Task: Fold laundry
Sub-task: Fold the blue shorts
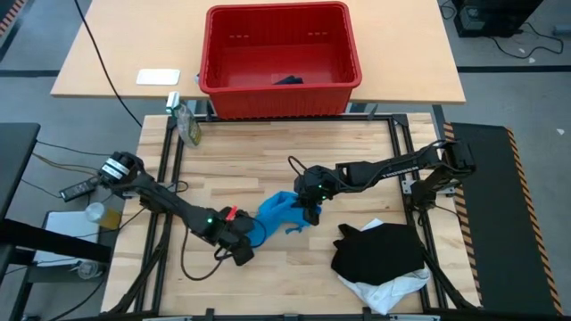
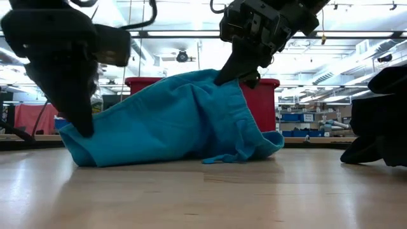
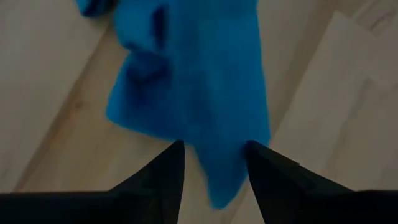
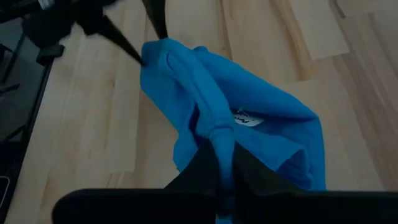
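The bright blue garment [image 1: 278, 214] lies bunched at the middle of the table, and in the low view [image 2: 178, 121] it rises like a tent. My right gripper [image 1: 310, 210] is shut on its raised right part. My left gripper [image 3: 214, 149] stands open at the garment's left end, one finger on each side of a narrow corner [image 3: 217, 180] that rests on the wood. At the near right a black garment [image 1: 379, 250] lies piled on a white one [image 1: 388, 290]. My right gripper pinches a raised ridge of the blue cloth [image 4: 214, 134] between its two fingers, close to the sewn-in label [image 4: 249, 118]; how many layers I cannot tell. The fingers slant down from the table's right. The cloth there is lifted [image 2: 222, 79], and its lower edges rest on the table. My left gripper straddles the garment's left corner from above, slanting; whether its fingers [image 3: 261, 171] touch the cloth I cannot tell.
A red plastic basket [image 1: 339, 53] with a dark item inside stands on the far table. A small clear bottle [image 1: 186, 120] lies at the far left corner of the work table. Bare wood shows along the near edge and the far half.
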